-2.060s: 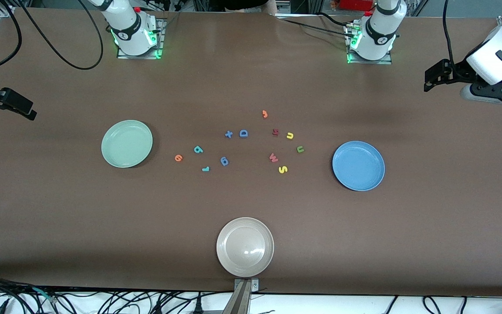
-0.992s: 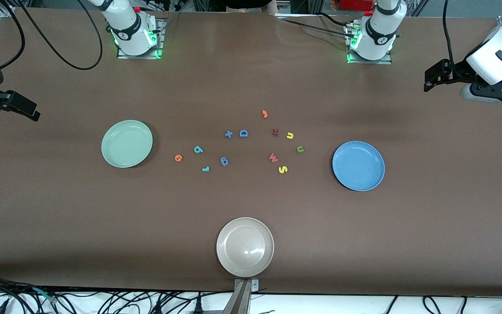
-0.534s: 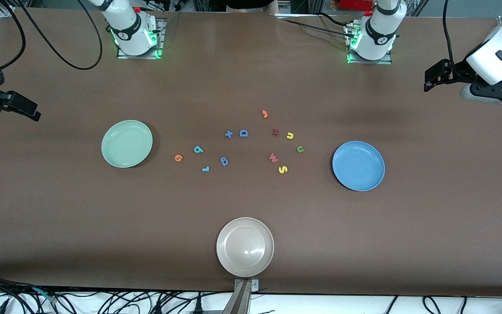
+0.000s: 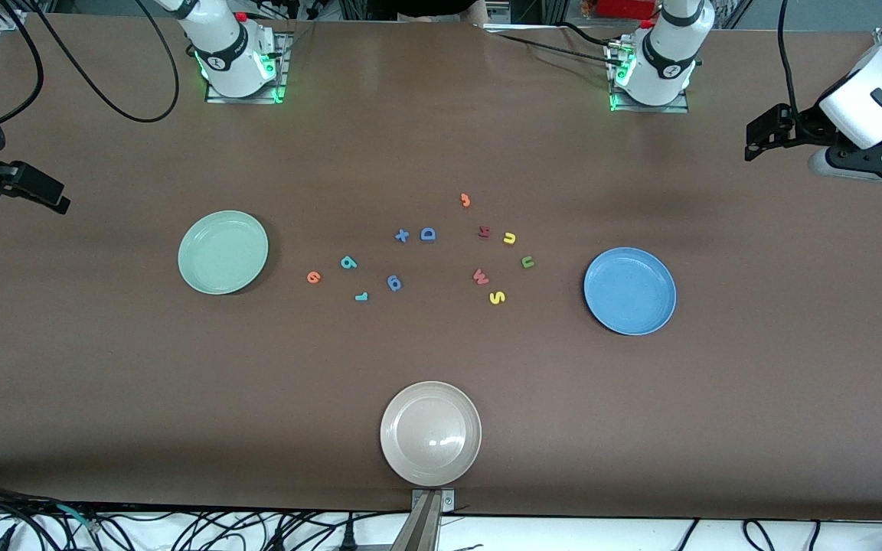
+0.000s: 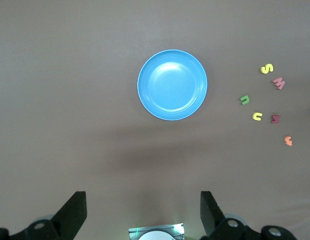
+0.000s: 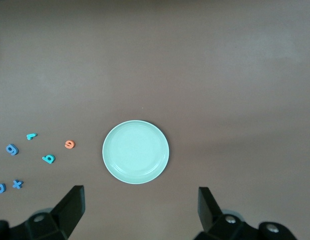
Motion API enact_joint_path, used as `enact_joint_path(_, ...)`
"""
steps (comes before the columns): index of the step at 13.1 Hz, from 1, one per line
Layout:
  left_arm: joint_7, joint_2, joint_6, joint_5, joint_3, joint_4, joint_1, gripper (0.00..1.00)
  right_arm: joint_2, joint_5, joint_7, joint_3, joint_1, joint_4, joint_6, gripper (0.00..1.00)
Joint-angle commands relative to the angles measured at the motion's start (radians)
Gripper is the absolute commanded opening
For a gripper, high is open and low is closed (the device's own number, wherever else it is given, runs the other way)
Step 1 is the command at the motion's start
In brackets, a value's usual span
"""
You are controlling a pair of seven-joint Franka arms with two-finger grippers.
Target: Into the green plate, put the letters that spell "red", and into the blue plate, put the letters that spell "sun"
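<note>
Both grippers stand spread and empty, high over the table: the left gripper (image 5: 142, 212) above the blue plate (image 4: 629, 291), the right gripper (image 6: 139, 210) above the green plate (image 4: 223, 252). No letter is in a plate yet. Taking the blue "D" (image 4: 428, 234) as clock centre, the orange "e" (image 4: 314, 277), teal "d" (image 4: 348, 262) and teal "r" (image 4: 361, 296) lie about 8 o'clock; the yellow "u" (image 4: 510, 238) at 3, the olive "n" (image 4: 528, 262) and yellow "s" (image 4: 497, 298) about 4. The risk, I think, is a wrong pick: the red "W" (image 4: 480, 276) and the dark red "N" (image 4: 484, 231) lie near the "sun" letters, and the blue "6"-like piece (image 4: 394, 283) near the "r". Such tiny flat pieces could also slip from the fingers.
</note>
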Motion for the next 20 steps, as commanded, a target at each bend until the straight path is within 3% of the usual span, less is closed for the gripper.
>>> enact_joint_path(1, 0.025, 0.007, -0.016, -0.013, -0.005, 0.019, 0.009, 1.00, -0.003, 0.002, 0.010, -0.003, 0.005, -0.020, 0.017, 1.00)
enact_joint_path(20, 0.025, 0.007, -0.018, -0.013, 0.000, 0.019, 0.012, 1.00, -0.022, -0.011, 0.010, 0.005, 0.006, -0.082, 0.046, 1.00)
